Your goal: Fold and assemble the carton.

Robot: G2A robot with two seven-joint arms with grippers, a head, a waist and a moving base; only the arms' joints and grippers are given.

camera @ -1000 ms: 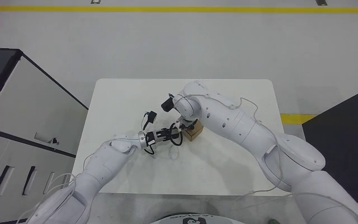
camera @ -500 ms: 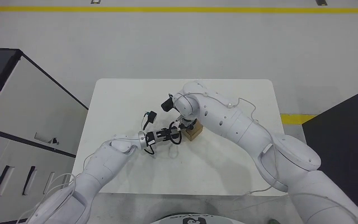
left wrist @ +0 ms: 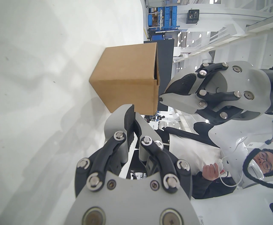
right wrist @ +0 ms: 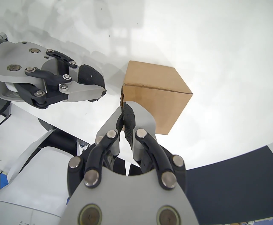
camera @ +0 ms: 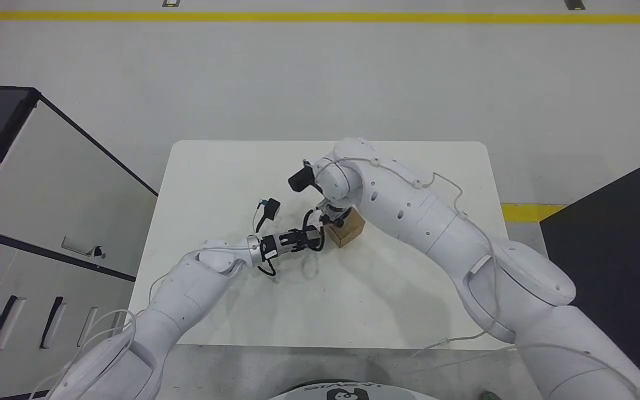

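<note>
We see white table [camera: 200, 180] across middle of top view. Brown carton [camera: 345, 233] stands near frame centre, folded into cube, one side seam gaping slightly. Right gripper [right wrist: 123, 108] has closed fingertips resting on cardboard edge at that seam. Left gripper [left wrist: 131, 110] has fingers pressed together, empty, just left of carton.

A white table [camera: 200, 180] is being flanked by a dark-framed cabinet [camera: 60, 190] on the left and a dark panel [camera: 600, 240] on the right, near a short yellow stripe [camera: 530, 212]. The pale grey floor [camera: 300, 80] is being crossed by a yellow line [camera: 300, 16] beyond the table; blue storage bins [left wrist: 162, 10] are being glimpsed far behind.
</note>
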